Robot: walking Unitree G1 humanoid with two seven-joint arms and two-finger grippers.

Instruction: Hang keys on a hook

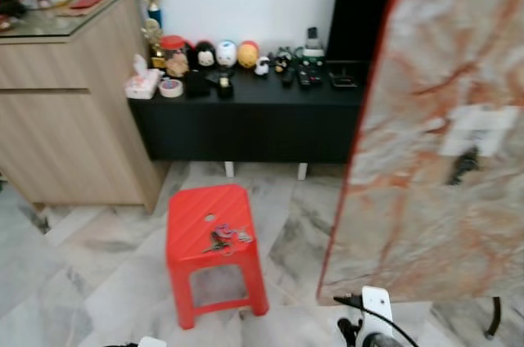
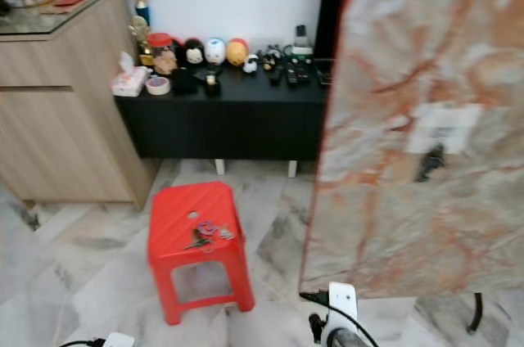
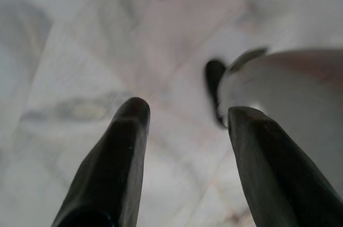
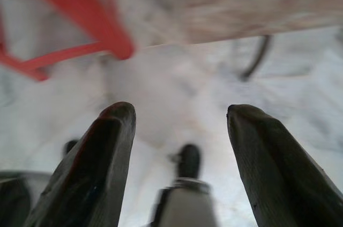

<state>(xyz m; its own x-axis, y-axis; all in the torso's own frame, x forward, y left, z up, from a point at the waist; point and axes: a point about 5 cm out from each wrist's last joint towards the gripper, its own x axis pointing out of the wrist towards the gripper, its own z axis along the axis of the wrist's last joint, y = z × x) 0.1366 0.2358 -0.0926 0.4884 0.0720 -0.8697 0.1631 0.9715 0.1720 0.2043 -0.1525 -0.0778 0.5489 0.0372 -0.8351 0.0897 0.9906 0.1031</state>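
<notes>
Marble floor spreads below; keys lie on the red stool at lower centre, and my left claw and right claw hang spread, empty.

stool: red moulded plastic, ribbed top, slight sheen; ahead of both claws
keys: small metal pieces with a pink tag, blurred
floor: polished grey-veined marble tiles, glossy, beneath both claws
board: marble-look smooth panel, red edge, ahead of the right gripper
cabinet: light wood-grain laminate, matt, glass top
low bench: black, matt
left gripper: black fingers, smooth, dull sheen
</notes>
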